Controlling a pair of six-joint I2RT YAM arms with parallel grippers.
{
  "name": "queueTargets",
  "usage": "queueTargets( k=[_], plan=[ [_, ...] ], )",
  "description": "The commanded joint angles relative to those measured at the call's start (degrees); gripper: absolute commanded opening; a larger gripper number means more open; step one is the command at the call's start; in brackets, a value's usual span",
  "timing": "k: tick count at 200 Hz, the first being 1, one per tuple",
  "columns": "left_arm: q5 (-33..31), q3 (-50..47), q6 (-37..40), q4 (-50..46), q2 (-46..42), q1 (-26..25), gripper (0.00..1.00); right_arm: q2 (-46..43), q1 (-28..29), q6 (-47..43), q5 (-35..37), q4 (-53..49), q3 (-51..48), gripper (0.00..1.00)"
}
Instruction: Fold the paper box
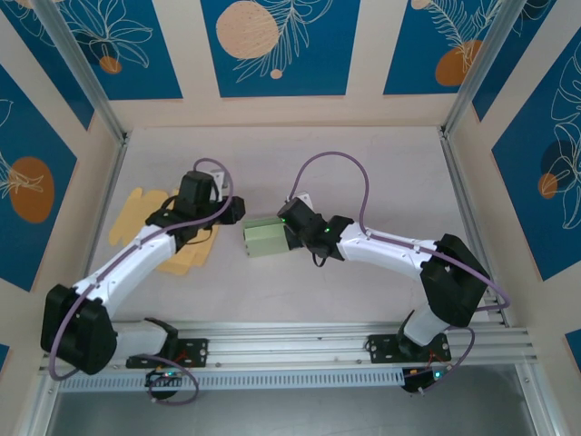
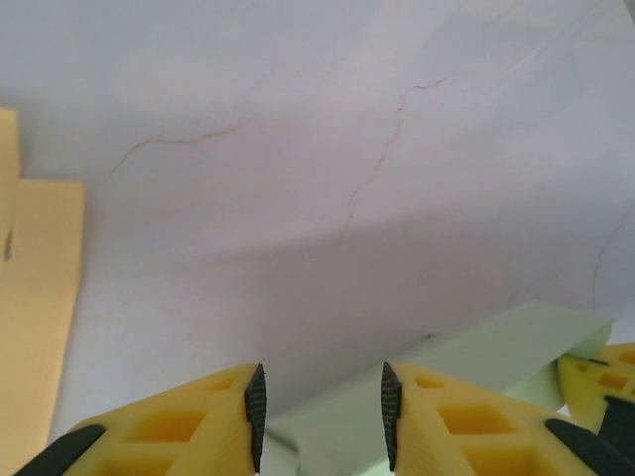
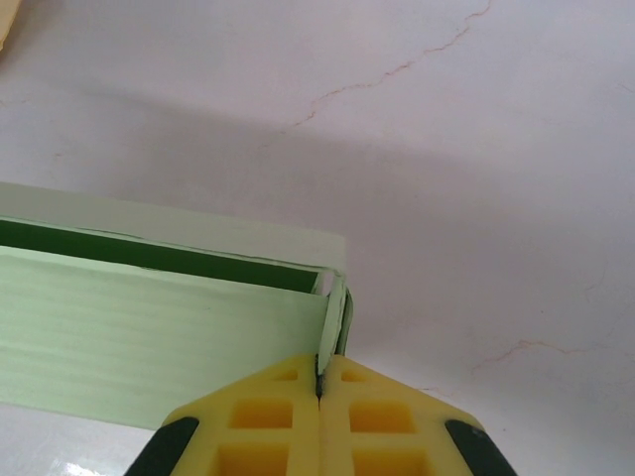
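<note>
From above, the green box (image 1: 263,240) lies near the middle of the table (image 1: 363,163), its long axis running left to right between the two arms. The right claw (image 1: 289,229) is at the box's right end. The left claw (image 1: 240,212) is just beside the box's far left corner, so both are close, but the right one has contact. Flat yellow sheets (image 1: 136,213) lie towards the table's left edge, partly under the left arm.

On the left wrist camera, the left claw (image 2: 322,421) stands partly open, its dark pads (image 2: 256,407) apart. The box (image 2: 496,352) runs off to the right from the gap. Its near edge sits in or just under the gap (I cannot tell which), and neither pad looks pressed on it. A yellow finger of the right claw (image 2: 595,372) shows at the box's far end.

On the right wrist camera, the right claw (image 3: 319,375) is closed tight on a thin upright flap at the end of the box (image 3: 149,327), which stretches away to the left with its dark green inside showing along the top. Any next fold probably falls to the left claw, as the right one pins the box.
</note>
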Motion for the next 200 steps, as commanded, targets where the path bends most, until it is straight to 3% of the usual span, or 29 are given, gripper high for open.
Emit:
queueTargets(
  k=[1, 70, 160, 200],
  plan=[
    [-1.15, 3.68, 1.60, 4.23, 3.47, -2.49, 0.36, 2.31, 0.32, 1.15, -0.76, -4.26, -0.92, 0.05],
    [-2.51, 1.99, 0.19, 3.59, 6.30, -6.14, 0.21, 2.74, 0.28, 1.14, -0.91, -3.76, -1.19, 0.04],
    [2.42, -4.41, -6.42, 8.79, 4.53, -6.57, 0.18, 3.27, 0.17, 1.08, -1.20, -3.58, -0.93, 0.04],
    [4.43, -6.44, -8.60, 10.51, 4.53, -7.25, 0.12, 3.44, 0.19, 1.35, -1.16, -3.48, -1.01, 0.04]
  ],
)
